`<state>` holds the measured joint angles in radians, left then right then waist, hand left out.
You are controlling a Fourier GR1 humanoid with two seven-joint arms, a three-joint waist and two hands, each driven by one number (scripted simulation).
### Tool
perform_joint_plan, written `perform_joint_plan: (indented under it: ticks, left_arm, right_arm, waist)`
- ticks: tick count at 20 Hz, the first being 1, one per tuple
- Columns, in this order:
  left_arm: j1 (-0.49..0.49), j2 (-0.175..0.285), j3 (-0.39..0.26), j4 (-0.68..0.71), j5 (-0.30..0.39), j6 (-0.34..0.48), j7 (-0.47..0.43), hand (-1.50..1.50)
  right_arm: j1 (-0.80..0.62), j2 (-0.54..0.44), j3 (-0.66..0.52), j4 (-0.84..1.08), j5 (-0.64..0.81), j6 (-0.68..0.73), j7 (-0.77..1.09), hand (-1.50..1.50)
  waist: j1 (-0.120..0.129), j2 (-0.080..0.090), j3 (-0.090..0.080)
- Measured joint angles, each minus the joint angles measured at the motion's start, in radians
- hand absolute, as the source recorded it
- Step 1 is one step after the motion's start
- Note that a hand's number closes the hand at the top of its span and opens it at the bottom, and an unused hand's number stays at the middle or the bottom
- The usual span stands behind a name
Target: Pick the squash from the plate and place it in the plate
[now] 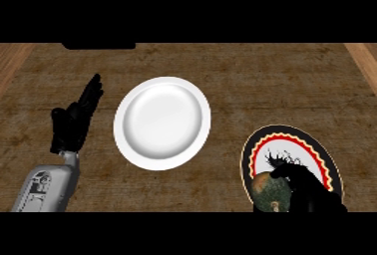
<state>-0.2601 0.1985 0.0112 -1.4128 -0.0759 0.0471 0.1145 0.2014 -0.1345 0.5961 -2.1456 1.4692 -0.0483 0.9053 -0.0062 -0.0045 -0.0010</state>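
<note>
Right hand [307, 191] at squash [266, 192] on patterned plate [324, 154].
Its grasp was unclear; the left hand [74, 119] rested open beside the white plate [162, 122].

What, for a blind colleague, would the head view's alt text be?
The right hand curls round a green squash on a patterned plate at lower right. A white plate lies centrally; the open left hand rests at left.
</note>
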Motion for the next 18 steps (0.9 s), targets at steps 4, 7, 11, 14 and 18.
perform_joint_plan:
  ticks: [4, 7, 11, 14, 18]
  left_arm:
    - [-0.001, 0.005, 0.002, -0.006, 0.000, -0.010, 0.000, 0.00]
    - [-0.003, -0.002, -0.004, -0.019, -0.006, -0.007, 0.013, 0.00]
    - [-0.013, -0.001, -0.002, -0.024, -0.009, -0.014, 0.014, 0.00]
    - [-0.009, -0.011, -0.006, -0.017, -0.019, -0.007, 0.001, 0.00]
    - [-0.009, -0.020, -0.010, -0.015, -0.019, -0.010, 0.002, 0.00]
  right_arm:
    - [-0.117, 0.042, 0.069, -0.061, 0.048, 0.072, -0.015, 1.50]
    - [-0.242, 0.089, 0.116, -0.005, 0.032, 0.090, 0.024, 1.50]
    - [-0.408, 0.116, 0.122, 0.110, -0.080, 0.068, 0.085, 1.50]
    - [-0.541, 0.124, 0.100, 0.238, -0.178, 0.019, 0.123, 1.50]
    - [-0.702, 0.128, 0.081, 0.438, -0.301, -0.075, 0.127, 1.50]
  waist:
    - [0.007, 0.002, 0.000]
    - [0.014, 0.003, 0.000]
    - [0.018, 0.006, 0.000]
    - [0.024, 0.007, 0.000]
    - [0.033, 0.009, 0.000]
